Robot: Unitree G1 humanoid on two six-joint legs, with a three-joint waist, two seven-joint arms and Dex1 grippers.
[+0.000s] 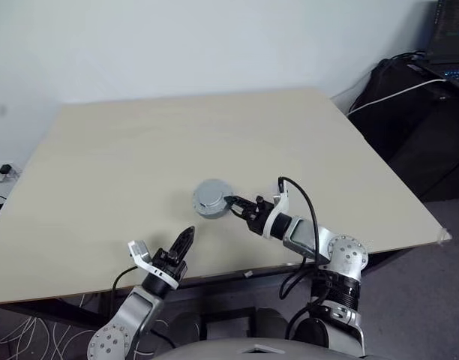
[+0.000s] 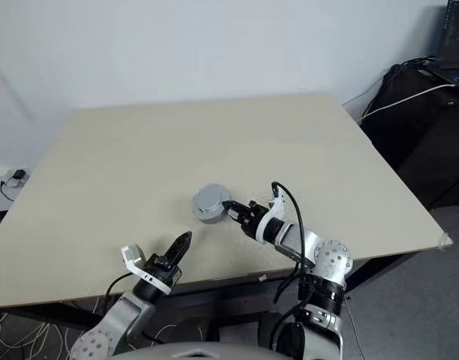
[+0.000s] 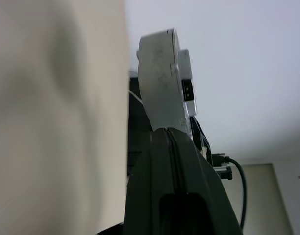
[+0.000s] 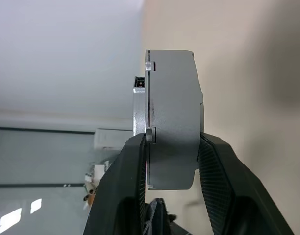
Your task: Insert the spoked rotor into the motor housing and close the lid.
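Hidden and cut-off parts

Motor housing (image 4: 172,117) lid is on, so its inside is hidden; a laptop (image 1: 448,46) at upper right is cropped.

Matt grey housing on a pale, smooth desk

The motor housing (image 4: 172,117) looks like matt grey metal or cast plastic, its rim faintly grainy, with a thin seam under the lid. The desk (image 1: 177,142) is a pale beige laminate, smooth and dull, with no visible grain. Each gripper, the right gripper (image 1: 235,205) and the left gripper (image 1: 186,240), has fingers of black plastic with a slight satin sheen.
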